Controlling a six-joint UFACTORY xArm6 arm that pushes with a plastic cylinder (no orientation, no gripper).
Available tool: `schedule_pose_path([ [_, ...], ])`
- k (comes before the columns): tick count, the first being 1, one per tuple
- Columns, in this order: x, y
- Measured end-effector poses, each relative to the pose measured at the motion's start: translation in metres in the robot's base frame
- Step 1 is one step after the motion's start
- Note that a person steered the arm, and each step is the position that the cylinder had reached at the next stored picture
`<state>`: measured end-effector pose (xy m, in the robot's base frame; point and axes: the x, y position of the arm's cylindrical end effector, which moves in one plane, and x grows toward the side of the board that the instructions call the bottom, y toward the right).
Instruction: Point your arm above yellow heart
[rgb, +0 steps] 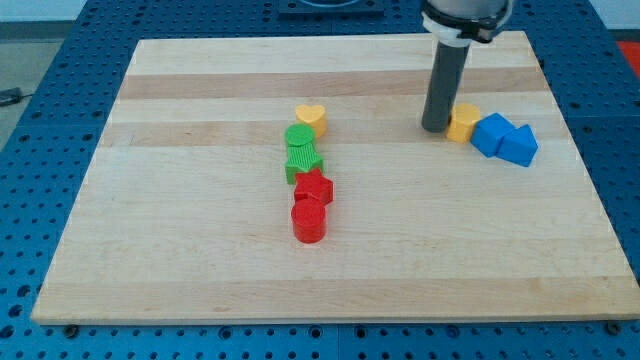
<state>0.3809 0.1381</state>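
Observation:
The yellow heart (311, 118) lies near the middle of the wooden board (180, 200), at the top of a column of blocks. Below it come a green round block (299, 137), a green star (303, 162), a red star (313, 187) and a red cylinder (309, 221), each touching its neighbour. My tip (435, 128) rests on the board well to the view's right of the yellow heart, touching the left side of another yellow block (463, 122).
Two blue blocks (491, 134) (519, 146) sit just right of the yellow block at the view's right. The board lies on a blue perforated table (40, 60).

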Motion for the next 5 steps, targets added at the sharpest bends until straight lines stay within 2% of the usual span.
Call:
schedule_pose_path([
  [1, 0.0, 0.023],
  [2, 0.0, 0.019],
  [3, -0.025, -0.015],
  [4, -0.102, -0.048],
  [5, -0.14, -0.119],
])
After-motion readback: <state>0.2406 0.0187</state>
